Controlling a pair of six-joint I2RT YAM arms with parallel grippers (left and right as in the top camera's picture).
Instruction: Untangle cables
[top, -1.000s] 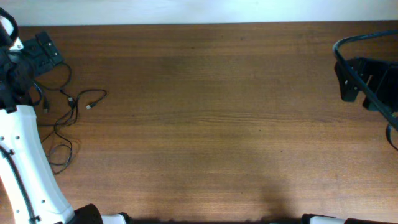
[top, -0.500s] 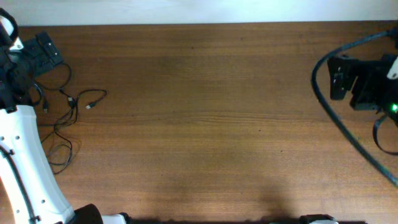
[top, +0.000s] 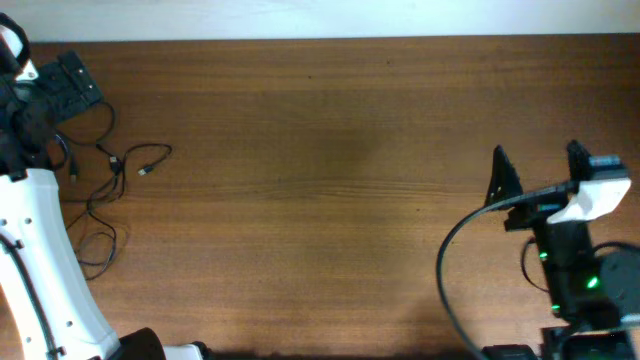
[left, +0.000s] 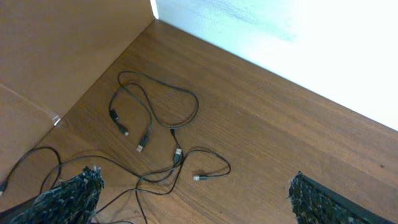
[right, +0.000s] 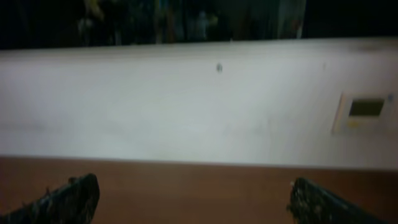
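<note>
1. Left wrist view: my left gripper (left: 194, 177) is spread wide and empty, near the thin black cables with small plug ends (left: 177, 153).
2. They lie loosely looped on the brown wooden table (left: 298, 124), toward its far left corner.
3. My right gripper (right: 193, 182), well apart from them, gapes empty too.

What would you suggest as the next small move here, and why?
Probably lower the left gripper onto the cables. Its jaws are open and the loose tangle lies just ahead of them, while the right gripper, also open, sits far across the table.
</note>
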